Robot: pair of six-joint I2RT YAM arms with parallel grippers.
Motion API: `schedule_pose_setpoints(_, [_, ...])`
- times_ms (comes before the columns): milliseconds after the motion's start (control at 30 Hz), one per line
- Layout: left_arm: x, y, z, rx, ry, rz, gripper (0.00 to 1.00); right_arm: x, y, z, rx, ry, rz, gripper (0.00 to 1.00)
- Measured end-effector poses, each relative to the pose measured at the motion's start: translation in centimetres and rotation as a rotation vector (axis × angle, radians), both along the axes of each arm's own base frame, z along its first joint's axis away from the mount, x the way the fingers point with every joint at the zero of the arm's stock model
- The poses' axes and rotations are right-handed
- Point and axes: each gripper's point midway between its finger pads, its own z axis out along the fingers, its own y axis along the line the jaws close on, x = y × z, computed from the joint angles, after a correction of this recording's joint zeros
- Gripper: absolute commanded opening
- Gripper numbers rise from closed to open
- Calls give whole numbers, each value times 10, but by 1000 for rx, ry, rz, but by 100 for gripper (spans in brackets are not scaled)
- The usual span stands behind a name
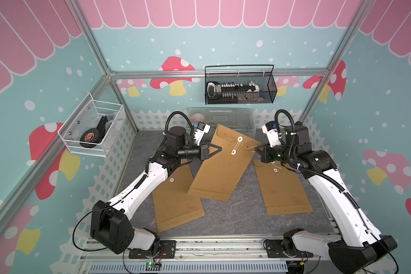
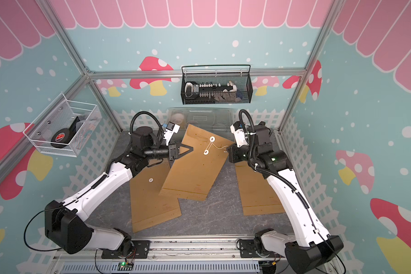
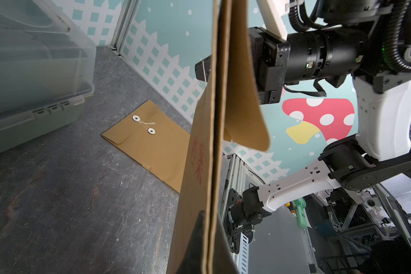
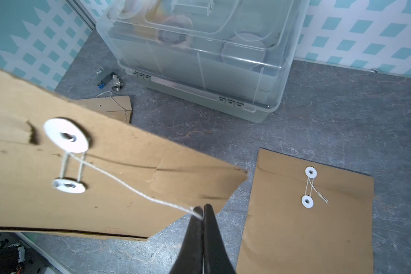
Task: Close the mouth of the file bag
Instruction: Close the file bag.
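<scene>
Aloft: left claw (image 1: 220, 148) grips file bag (image 1: 223, 168), right claw (image 4: 202, 211) string (image 4: 128, 187).

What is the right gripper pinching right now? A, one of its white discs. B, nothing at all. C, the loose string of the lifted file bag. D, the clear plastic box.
C: in the right wrist view the right gripper is shut on the end of the string that trails off the lifted file bag.
</scene>
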Motion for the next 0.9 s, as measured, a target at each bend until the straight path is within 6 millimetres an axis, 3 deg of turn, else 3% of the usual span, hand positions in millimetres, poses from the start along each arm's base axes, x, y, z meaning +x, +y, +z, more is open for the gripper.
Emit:
schedule_pose_setpoints(400, [-10,-4,1,4,-3,-28,0,28,-19,-17,-154,65,-81,0])
schedule_pose_setpoints(900, [-25,-13,-4,26,-9,-91,0,46,-23,2,-232,38,-110,0])
